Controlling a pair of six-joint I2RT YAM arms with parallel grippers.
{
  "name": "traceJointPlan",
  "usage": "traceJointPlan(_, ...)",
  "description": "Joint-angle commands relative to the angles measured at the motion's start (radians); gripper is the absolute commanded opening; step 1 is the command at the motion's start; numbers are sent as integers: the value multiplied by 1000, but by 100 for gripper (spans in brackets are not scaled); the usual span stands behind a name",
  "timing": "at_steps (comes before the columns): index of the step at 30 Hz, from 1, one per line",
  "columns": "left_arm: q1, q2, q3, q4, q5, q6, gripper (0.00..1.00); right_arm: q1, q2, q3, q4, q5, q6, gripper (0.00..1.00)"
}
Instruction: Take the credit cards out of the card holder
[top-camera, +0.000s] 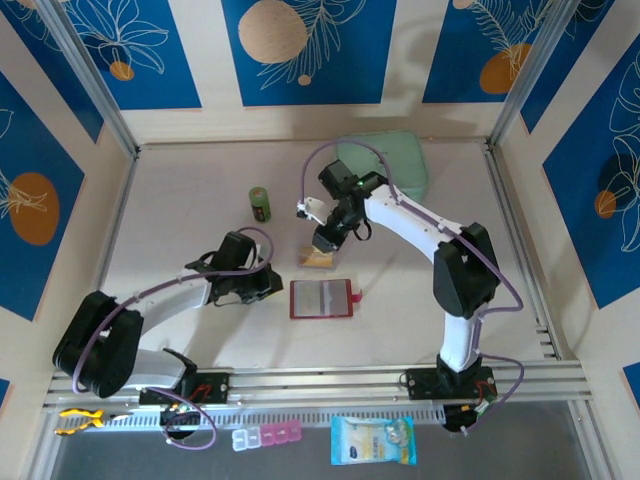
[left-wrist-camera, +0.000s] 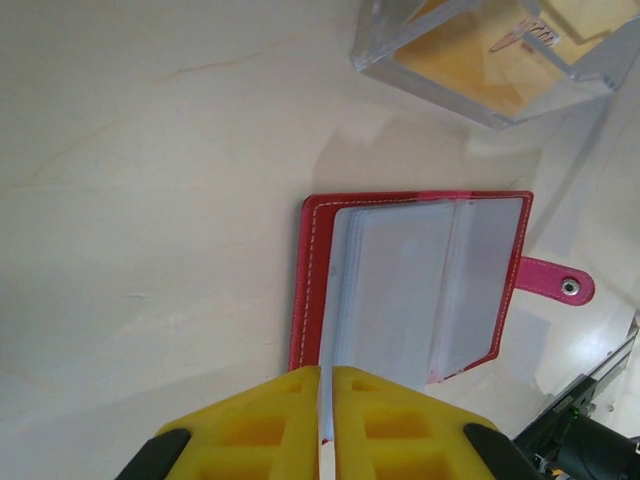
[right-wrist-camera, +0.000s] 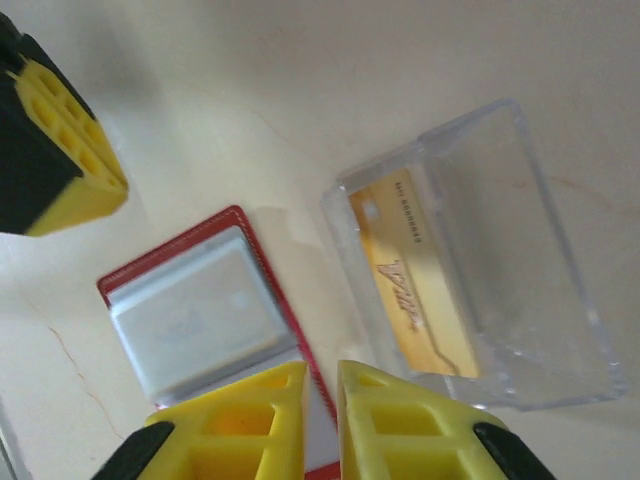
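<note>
My table (top-camera: 200, 230), pale beige surface. Lying on it:
- red card holder (top-camera: 322, 298), open and flat, centre, toward the near edge;
- clear plastic box (top-camera: 318, 258), just beyond it;
- green cylinder (top-camera: 261, 203), standing, left of centre;
- mint green case (top-camera: 385, 163), at the far edge.

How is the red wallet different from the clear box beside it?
The red wallet lies open and flat; the clear box has raised walls. The wallet is red with cloudy pockets; the box is see-through, showing a gold card inside. Both rest on the table, close together.
</note>
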Motion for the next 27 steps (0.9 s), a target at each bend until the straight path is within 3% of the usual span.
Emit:
traceJointPlan(1,-15,6,6,25,17,-18,11,17,-68,-102,137,-58,264,17)
traceJointPlan(13,-93,52,-16,81,-8,-55,10,55,-296,-482,392,-6,738,16)
traceJointPlan(19,-131,97,12,66,-49,-49,8,88,-321,-545,403,46,940,11)
traceJointPlan(27,-141,157,22,72,-52,-34,6,107,-275,-578,457,-6,1020,25)
